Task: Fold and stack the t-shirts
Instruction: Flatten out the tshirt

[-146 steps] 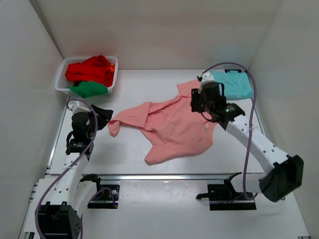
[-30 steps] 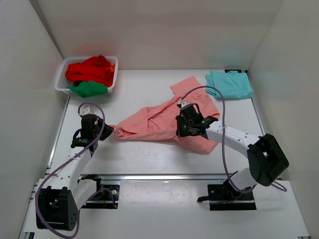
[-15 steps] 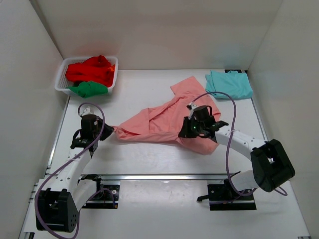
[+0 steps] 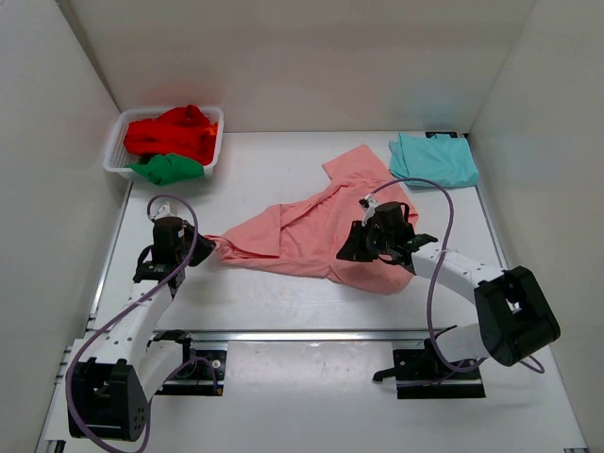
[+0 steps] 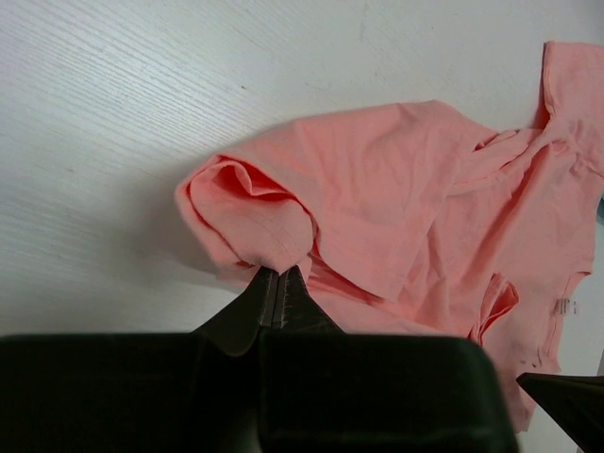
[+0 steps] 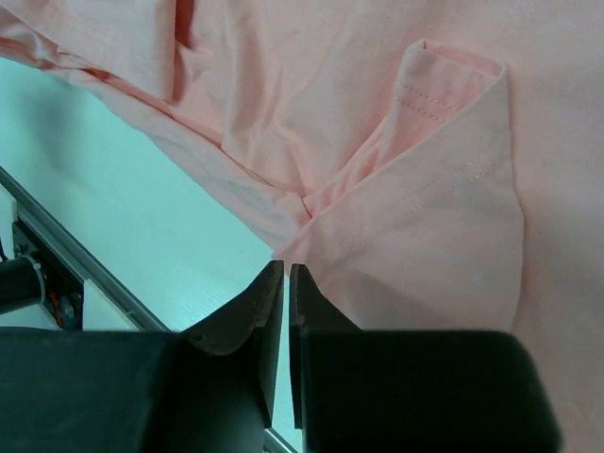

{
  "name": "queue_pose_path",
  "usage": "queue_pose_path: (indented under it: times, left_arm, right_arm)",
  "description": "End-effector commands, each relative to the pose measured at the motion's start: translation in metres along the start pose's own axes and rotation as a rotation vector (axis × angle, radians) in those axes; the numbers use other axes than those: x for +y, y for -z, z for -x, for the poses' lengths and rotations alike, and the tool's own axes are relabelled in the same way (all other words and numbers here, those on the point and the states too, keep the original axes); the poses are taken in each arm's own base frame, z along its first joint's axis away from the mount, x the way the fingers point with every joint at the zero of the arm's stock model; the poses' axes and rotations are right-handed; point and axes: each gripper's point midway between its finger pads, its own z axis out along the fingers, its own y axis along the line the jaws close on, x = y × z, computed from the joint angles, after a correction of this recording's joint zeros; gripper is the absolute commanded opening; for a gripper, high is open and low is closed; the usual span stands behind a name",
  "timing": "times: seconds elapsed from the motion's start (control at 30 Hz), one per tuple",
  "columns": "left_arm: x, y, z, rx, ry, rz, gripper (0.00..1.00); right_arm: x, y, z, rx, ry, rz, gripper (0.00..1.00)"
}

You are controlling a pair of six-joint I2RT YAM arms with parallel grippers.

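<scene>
The pink shirt [image 4: 293, 236] is soft, matt cloth with stitched hems. The tabletop [image 4: 255, 189] is white and matt, with a fine grain showing in the left wrist view. The left tool [image 5: 276, 283] and right tool [image 6: 286, 274] are matt black plastic, and the basket [image 4: 114, 143] at upper left is white plastic mesh.

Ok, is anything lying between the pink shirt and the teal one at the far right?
Nothing visible does. The salmon-pink shirt has its far sleeve right beside the teal shirt, with only bare table around them. The white basket sits at the far left corner, well out of that path.
</scene>
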Motion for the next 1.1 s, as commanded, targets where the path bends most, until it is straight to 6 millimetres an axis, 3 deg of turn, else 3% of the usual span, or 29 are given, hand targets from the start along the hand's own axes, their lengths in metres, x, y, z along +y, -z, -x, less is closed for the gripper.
queue_pose_path:
  times: [0.0,0.17,0.3,0.4,0.5,0.97,1.07]
  left_arm:
    - [-0.01,0.005,0.005,-0.015,0.002,-0.039,0.0]
    - [-0.011,0.005,0.007,-0.024,-0.001,-0.038,0.0]
    - [-0.01,0.005,0.005,-0.015,0.002,-0.041,0.0]
    - [-0.01,0.005,0.004,-0.02,-0.003,-0.043,0.0]
    - [-0.011,0.005,0.004,-0.015,0.007,-0.045,0.0]
    - [-0.01,0.005,0.005,-0.023,0.009,-0.043,0.0]
    - [-0.008,0.004,0.005,-0.02,0.01,-0.031,0.0]
  right_arm:
    - [0.013,0.007,0.018,-0.073,0.019,0.058,0.04]
    - [0.012,0.008,0.017,-0.074,0.028,0.047,0.0]
    - [0.013,0.0,0.006,-0.029,0.08,0.002,0.29]
    - [0.018,-0.008,0.002,-0.011,0.118,-0.024,0.4]
    - [0.016,-0.015,-0.005,0.007,0.121,-0.043,0.43]
    - [-0.009,-0.023,-0.008,0.022,0.127,-0.152,0.32]
    - [-0.01,-0.024,-0.008,0.021,0.123,-0.153,0.23]
